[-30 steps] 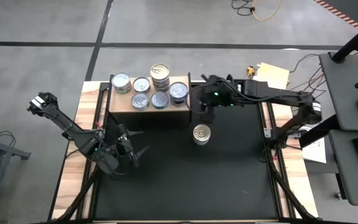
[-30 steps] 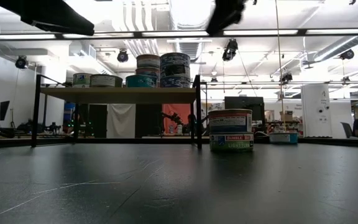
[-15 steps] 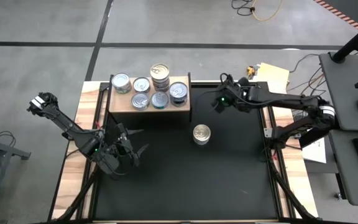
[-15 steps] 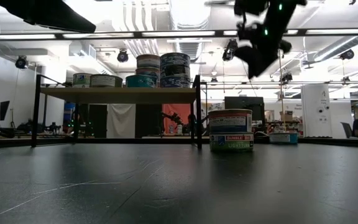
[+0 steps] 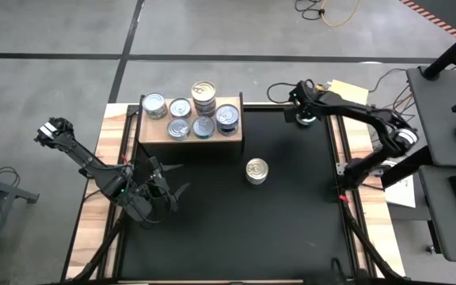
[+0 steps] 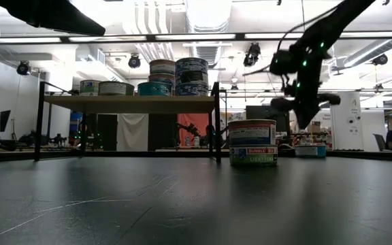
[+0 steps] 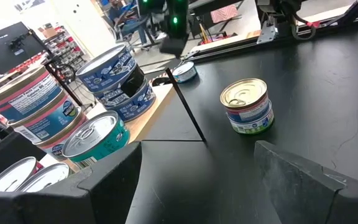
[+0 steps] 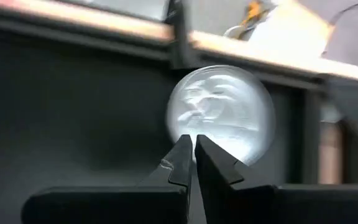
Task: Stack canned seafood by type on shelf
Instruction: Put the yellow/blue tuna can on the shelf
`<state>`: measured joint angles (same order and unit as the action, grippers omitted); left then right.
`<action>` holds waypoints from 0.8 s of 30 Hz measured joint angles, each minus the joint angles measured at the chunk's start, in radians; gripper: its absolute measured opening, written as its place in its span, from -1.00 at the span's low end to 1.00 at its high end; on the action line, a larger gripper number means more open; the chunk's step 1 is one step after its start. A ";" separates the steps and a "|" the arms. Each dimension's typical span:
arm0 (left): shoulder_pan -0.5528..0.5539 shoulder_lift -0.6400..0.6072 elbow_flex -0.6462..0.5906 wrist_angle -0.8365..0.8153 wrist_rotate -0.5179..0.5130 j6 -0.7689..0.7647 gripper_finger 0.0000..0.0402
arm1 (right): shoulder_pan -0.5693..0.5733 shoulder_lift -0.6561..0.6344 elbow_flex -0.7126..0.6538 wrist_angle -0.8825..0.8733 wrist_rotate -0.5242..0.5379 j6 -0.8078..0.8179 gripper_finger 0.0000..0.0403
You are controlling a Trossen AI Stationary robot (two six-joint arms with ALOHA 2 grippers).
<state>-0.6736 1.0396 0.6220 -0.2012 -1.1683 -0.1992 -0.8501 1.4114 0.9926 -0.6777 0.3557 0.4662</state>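
The left gripper (image 5: 162,192) is parked over the near left part of the table (image 5: 291,229), its fingers spread and nothing between them. Ahead of it, well apart on the dark surface, a two-tin stack (image 7: 247,106) with a gold top is seen standing alone, off the shelf.

Farther on and to one side of that gripper, the shelf (image 5: 190,139) is seen against the far edge, already carrying most of the canned seafood (image 5: 203,107): one tall pile with a gold top, several silver-topped tins, and blue-labelled ones, some doubled up. Sorting by type appears largely done there, though the exact count per pile cannot be read.

At the far right corner the right gripper (image 5: 305,115) is held above a single silver-topped tin (image 8: 221,112), which lies just beyond its fingertips. Its fingers are pressed together and nothing is held; the tin is not touched as far as can be told.

What is judged to remain: this lone tin and the central stack are yet to be placed on the shelf with their kind.
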 joint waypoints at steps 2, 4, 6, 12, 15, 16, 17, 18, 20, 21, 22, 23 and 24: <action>0.002 0.000 0.000 0.000 0.000 0.000 0.47 | -0.013 0.042 -0.008 0.044 -0.034 -0.010 -0.94; 0.003 0.000 0.000 0.000 0.000 0.000 0.47 | -0.014 0.081 -0.005 0.069 -0.002 -0.014 -0.94; 0.004 0.000 0.000 0.000 0.000 0.000 0.47 | -0.015 0.119 0.006 0.076 0.035 -0.013 -0.94; 0.004 0.000 0.000 0.004 0.000 -0.005 0.47 | -0.017 0.200 0.023 0.077 0.063 0.005 -0.94; 0.004 0.000 0.000 0.005 0.000 -0.009 0.47 | -0.018 0.221 0.022 0.077 0.065 0.007 -0.94; 0.004 0.000 0.000 0.006 0.000 -0.009 0.47 | -0.018 0.225 0.021 0.076 0.065 0.007 -0.94; 0.004 0.000 0.000 0.007 0.000 -0.010 0.47 | -0.017 0.227 0.020 0.076 0.066 0.007 -0.94; 0.004 0.000 0.000 0.007 0.000 -0.010 0.47 | -0.017 0.228 0.018 0.077 0.067 0.007 -0.94; 0.004 0.000 0.000 0.007 0.000 -0.011 0.47 | -0.016 0.227 0.016 0.066 0.069 0.010 -0.94; 0.004 0.000 0.000 0.007 0.000 -0.011 0.47 | -0.016 0.225 0.016 0.057 0.067 0.013 -0.94; 0.004 0.000 0.000 0.007 0.000 -0.011 0.47 | -0.015 0.222 0.016 0.045 0.060 0.013 -0.94; 0.004 0.000 0.000 0.008 0.000 -0.011 0.47 | -0.013 0.219 0.015 0.033 0.048 0.013 -0.94; 0.004 0.000 0.000 0.008 0.000 -0.011 0.47 | -0.011 0.215 0.015 0.022 0.035 0.013 -0.94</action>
<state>-0.6693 1.0393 0.6220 -0.1936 -1.1683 -0.2100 -0.8612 1.6267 1.0077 -0.6554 0.3910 0.4797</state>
